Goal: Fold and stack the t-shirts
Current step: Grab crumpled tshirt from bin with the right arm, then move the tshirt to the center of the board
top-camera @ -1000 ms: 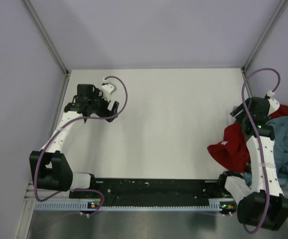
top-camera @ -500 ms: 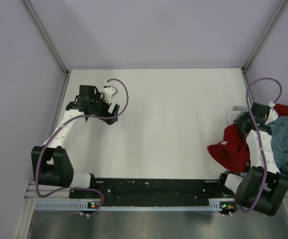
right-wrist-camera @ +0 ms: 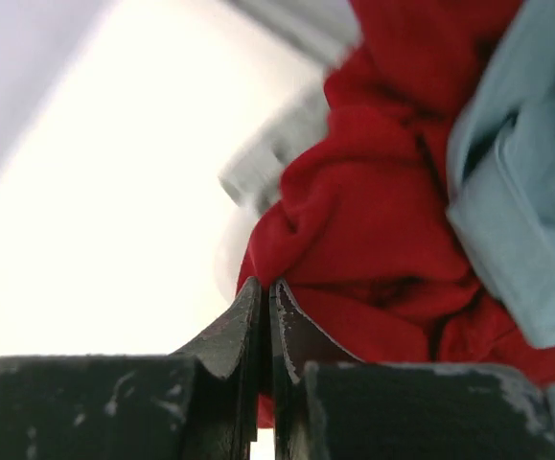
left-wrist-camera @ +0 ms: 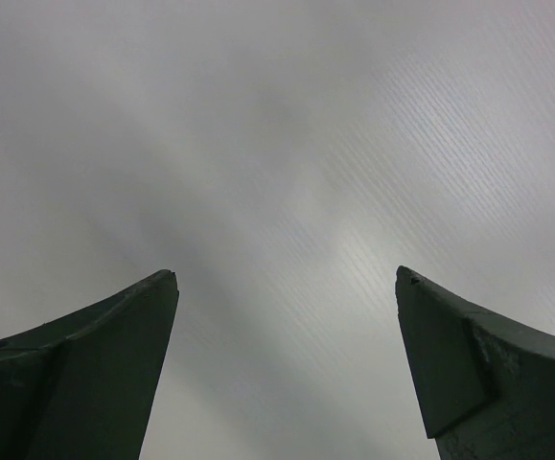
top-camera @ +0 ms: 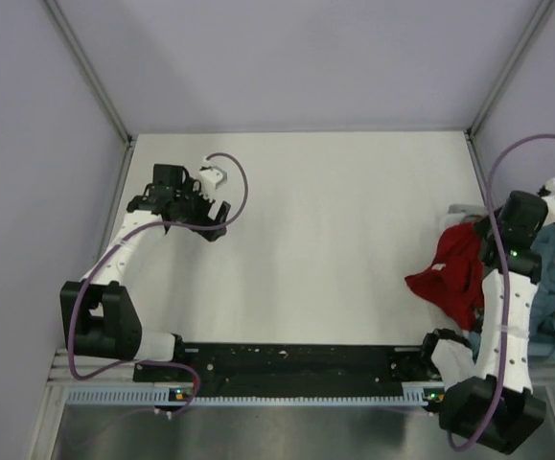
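Upper left, the left gripper hangs jaws wide apart above the white table, which stretches to the right edge, where the right gripper pinches the red shirt, heaped against the teal shirt and the grey shirt.

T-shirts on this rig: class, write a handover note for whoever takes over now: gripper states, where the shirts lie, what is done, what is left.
Left gripper: open, empty, over the table.
Right gripper: shut, apparently on an edge of the red t-shirt.
It, the teal-blue t-shirt and the light grey t-shirt: crumpled in one heap at the table's right edge.
Done: nothing folded or stacked.
Left: spread, fold and stack all three.
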Motion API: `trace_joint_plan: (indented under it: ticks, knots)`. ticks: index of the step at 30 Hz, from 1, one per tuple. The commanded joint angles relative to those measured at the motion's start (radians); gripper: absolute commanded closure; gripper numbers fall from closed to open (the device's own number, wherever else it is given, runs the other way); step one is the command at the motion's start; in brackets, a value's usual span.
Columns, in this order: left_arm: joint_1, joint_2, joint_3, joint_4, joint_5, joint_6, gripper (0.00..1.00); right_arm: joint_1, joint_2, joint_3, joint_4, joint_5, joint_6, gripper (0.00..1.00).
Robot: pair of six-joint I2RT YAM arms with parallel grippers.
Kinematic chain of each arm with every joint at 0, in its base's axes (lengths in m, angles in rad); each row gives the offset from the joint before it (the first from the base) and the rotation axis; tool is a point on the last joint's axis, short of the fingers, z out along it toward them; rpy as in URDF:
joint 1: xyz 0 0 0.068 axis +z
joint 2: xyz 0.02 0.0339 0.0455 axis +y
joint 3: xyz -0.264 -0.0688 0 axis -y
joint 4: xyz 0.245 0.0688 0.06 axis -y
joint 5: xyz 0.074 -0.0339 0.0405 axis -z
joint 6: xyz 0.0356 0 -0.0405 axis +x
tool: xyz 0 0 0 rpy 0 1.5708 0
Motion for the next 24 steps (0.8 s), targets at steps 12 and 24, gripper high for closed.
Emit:
trace_joint_plan:
  ticks: [12, 24]
  knots:
    - [0.003, -0.081, 0.104, -0.055, 0.035, 0.028, 0.01, -0.011, -0.087, 0.781, 0.257, -0.088, -0.289, 1.00]
    - [0.131, -0.084, 0.121, 0.085, -0.094, -0.174, 0.01, 0.763, 0.269, 1.048, 0.095, -0.515, -0.389, 1.00]
